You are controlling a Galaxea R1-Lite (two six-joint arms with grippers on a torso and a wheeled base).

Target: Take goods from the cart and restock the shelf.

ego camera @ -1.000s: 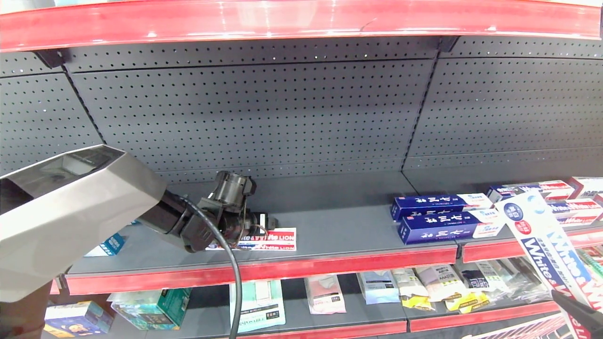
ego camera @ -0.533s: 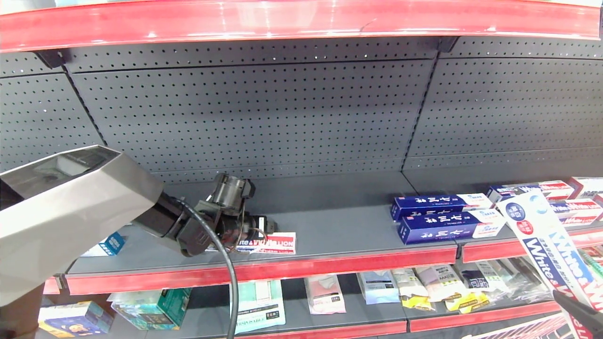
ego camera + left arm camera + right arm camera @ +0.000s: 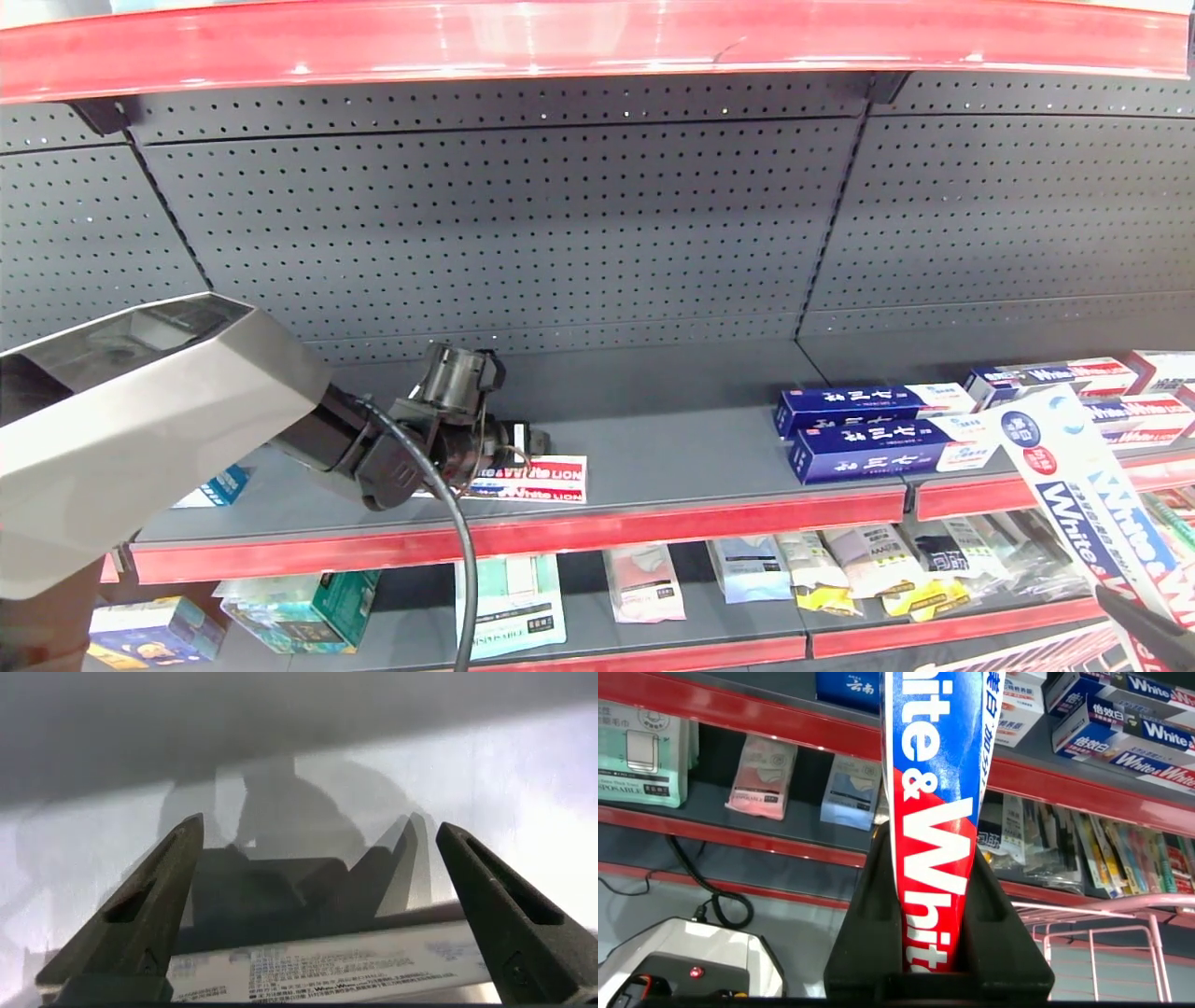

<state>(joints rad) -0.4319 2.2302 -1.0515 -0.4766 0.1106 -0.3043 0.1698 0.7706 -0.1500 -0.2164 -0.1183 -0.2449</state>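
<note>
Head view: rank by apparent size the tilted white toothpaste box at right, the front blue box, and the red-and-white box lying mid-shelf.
1. tilted white toothpaste box, though it is nearest the camera, which inflates it.
2. front blue box.
3. red-and-white box, partly hidden, so its place below the blue one is unsure.

You see bright overhead light glaring in white streaks off the top shelf's red front edge [image 3: 523,37]; the pegboard [image 3: 504,224] below is evenly lit.
</note>
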